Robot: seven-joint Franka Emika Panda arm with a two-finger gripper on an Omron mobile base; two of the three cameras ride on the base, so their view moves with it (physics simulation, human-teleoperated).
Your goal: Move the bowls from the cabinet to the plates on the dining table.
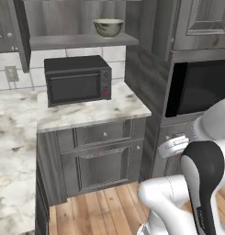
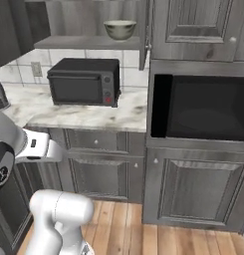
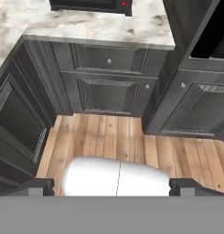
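Pincer (image 3: 111, 186) open; cream-green bowl (image 1: 108, 27) on cabinet shelf (image 1: 81, 41).

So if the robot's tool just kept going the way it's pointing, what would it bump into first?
Probably the wooden floor. The open tool points down at the planks in front of the grey lower cabinet. Nothing seems to be in between, though depth is hard to judge.

White arm (image 1: 166, 195), dark joints
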